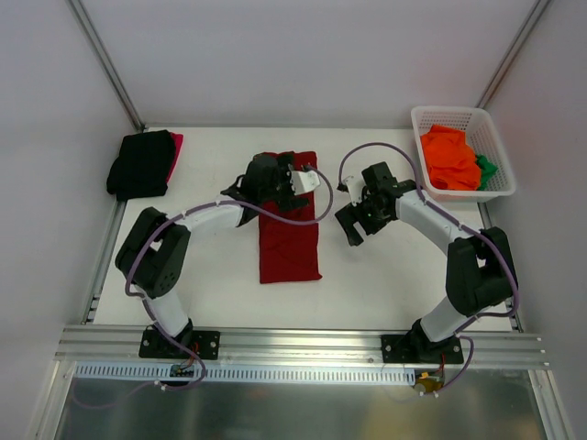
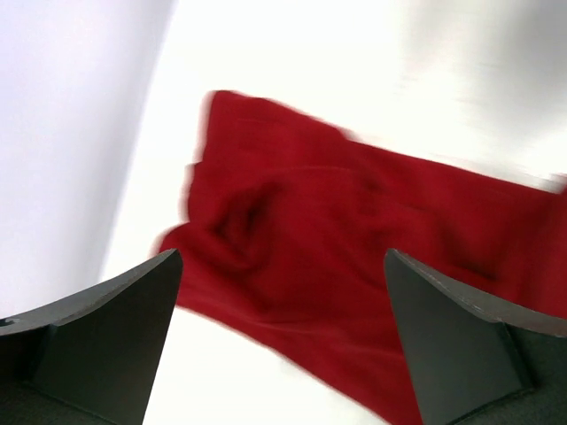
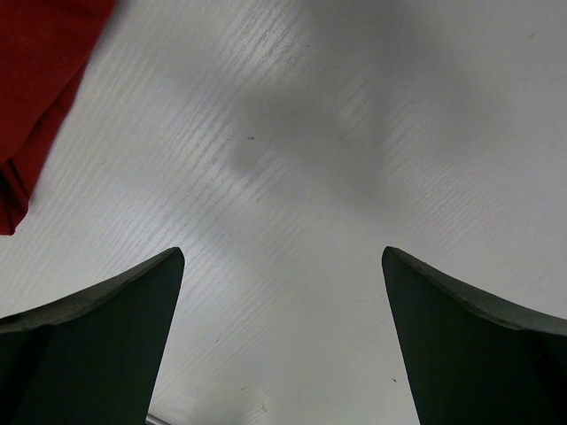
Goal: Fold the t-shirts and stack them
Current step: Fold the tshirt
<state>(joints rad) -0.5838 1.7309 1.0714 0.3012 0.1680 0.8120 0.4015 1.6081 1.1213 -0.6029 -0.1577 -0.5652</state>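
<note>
Two shirts, a black t-shirt over a bright red t-shirt, sit stacked well left of the left gripper; an orange t-shirt and a green t-shirt wait in the white basket beyond the right gripper. The dark red t-shirt, a long strip probably needing a crosswise fold, lies under the left gripper's wide, empty jaws; the right gripper hovers beside it, equally wide.

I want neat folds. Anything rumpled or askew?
The dark red cloth t-shirt, folded into a long strip mid-table, has a bunched pucker near one end below the open left gripper. At far left, the bright red t-shirt peeks out beside the folded black t-shirt.
</note>
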